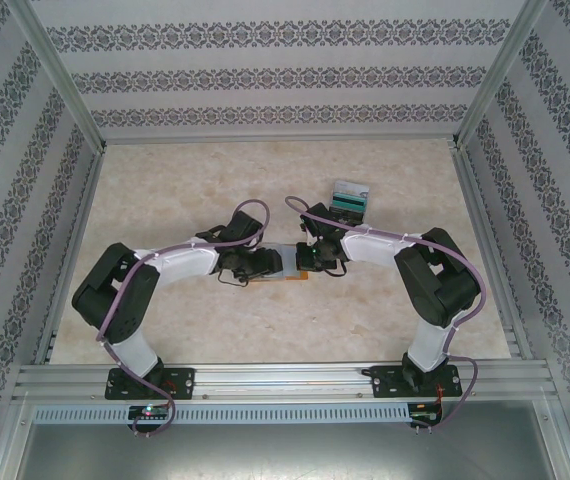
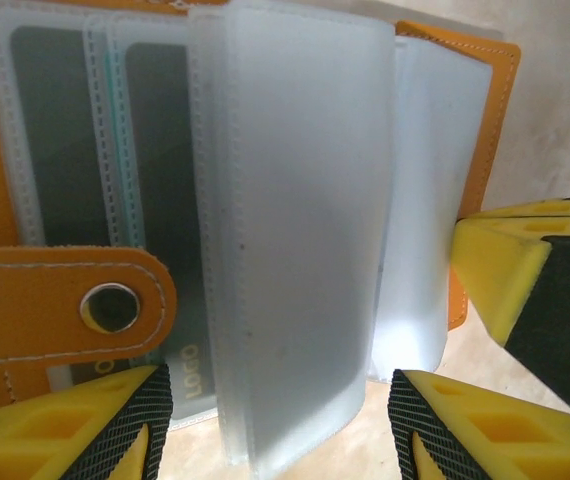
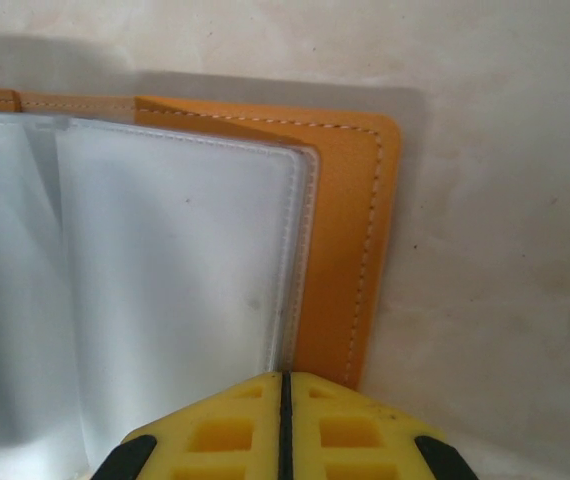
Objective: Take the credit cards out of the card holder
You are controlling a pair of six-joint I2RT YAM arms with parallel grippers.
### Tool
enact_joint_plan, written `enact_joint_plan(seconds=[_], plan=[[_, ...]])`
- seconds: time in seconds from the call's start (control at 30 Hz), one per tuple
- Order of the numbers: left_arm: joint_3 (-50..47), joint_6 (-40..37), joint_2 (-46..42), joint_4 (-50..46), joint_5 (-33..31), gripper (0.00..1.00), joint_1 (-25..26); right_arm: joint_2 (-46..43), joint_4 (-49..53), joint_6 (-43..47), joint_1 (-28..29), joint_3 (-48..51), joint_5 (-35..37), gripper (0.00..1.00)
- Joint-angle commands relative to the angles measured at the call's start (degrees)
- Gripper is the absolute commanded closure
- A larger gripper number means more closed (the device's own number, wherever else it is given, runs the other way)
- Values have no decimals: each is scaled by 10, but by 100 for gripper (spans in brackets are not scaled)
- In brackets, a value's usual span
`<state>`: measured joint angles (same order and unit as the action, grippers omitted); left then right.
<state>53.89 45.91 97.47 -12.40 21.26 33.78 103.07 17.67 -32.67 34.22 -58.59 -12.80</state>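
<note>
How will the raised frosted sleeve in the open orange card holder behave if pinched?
Probably floppy: the frosted clear plastic sleeve bows as it stands off the flat orange card holder. Likely slippery, given its smooth sheen. Pulling may drag the thin holder along.

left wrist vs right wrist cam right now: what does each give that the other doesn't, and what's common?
Left wrist: the snap strap, dark credit cards in their pockets, and the left gripper open astride a raised sleeve. Right wrist: the right gripper shut at the stitched outer edge of the card holder, next to an empty-looking sleeve. Both: the orange card holder lying open, frosted sleeves, and the marbled table.
</note>
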Motion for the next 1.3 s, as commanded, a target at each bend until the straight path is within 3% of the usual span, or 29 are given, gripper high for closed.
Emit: enact_joint_plan(seconds=[0.0, 0.3, 0.7, 0.93, 1.07, 1.27], plan=[[29, 8, 14, 43, 29, 40, 17, 5, -3, 0, 1, 6, -6, 100], [64, -7, 13, 24, 28, 34, 34, -6, -5, -7, -2, 13, 0, 100], [93, -8, 42, 43, 52, 41, 61, -74, -14, -18, -41, 40, 26, 97], [93, -34, 11, -12, 15, 42, 57, -74, -22, -20, -41, 30, 5, 96], [62, -41, -26, -34, -21, 46, 40, -74, -26, -24, -32, 17, -11, 94], [-16, -34, -83, -36, -58, 66, -12, -68, -51, -43, -18, -1, -54, 88]])
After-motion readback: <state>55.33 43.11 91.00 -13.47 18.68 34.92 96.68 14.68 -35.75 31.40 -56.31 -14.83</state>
